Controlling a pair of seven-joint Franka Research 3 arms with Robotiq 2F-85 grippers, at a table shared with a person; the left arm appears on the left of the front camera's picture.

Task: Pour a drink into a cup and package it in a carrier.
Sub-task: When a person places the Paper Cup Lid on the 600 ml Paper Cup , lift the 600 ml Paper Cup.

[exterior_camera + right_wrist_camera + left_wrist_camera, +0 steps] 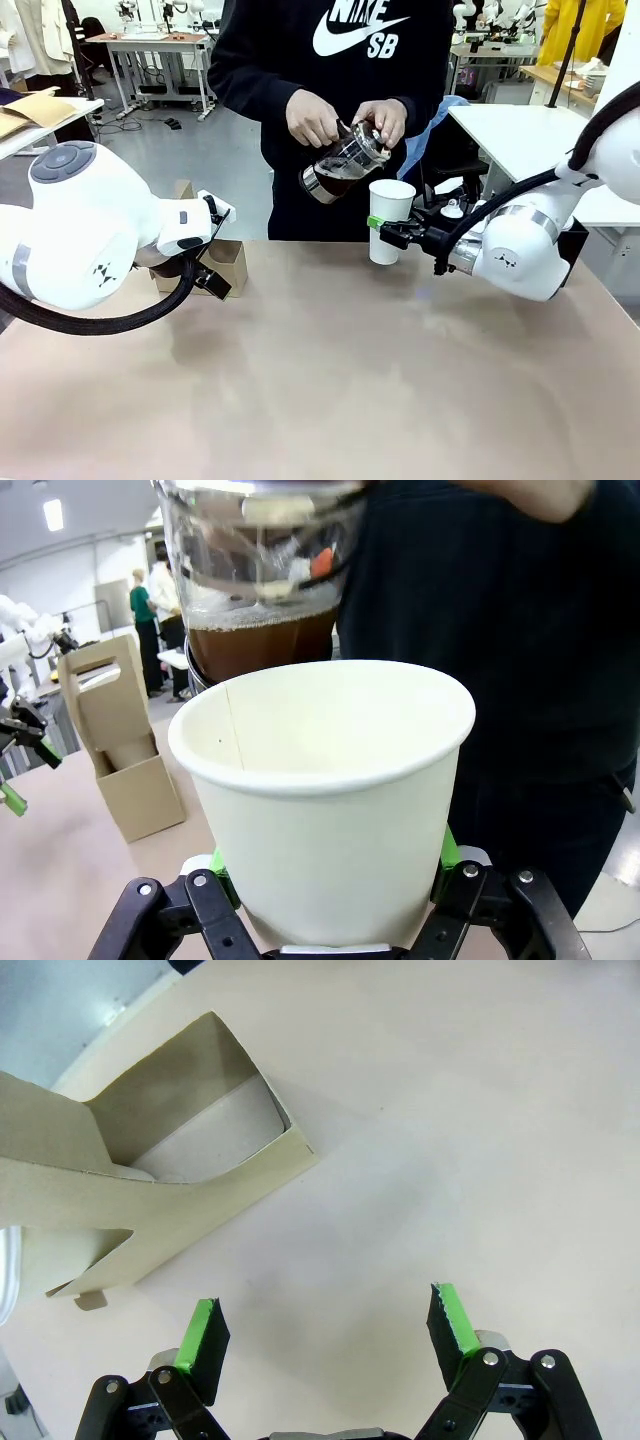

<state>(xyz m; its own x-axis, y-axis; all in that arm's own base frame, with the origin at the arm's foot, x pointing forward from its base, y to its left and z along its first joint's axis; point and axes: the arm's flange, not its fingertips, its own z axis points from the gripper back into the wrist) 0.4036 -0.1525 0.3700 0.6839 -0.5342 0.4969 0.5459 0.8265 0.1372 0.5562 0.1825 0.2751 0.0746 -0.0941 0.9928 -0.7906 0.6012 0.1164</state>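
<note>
A person at the far side tilts a clear glass pitcher (345, 160) with both hands, its lip just above the white cup (390, 220). The dark brown drink (260, 645) sits in the pitcher (260, 570); I see no stream falling. My right gripper (385, 232) is shut on the cup (330, 800) near its lower part and holds it upright above the table. At the left, the brown cardboard carrier (230, 258) stands on the table. My left gripper (328, 1328) hangs open beside the carrier (150, 1170) with nothing between its fingers.
The tan tabletop (330, 380) stretches wide and bare in front of both arms. A white table (520, 130) stands behind the right arm. The person's dark torso (330, 90) is close behind the cup.
</note>
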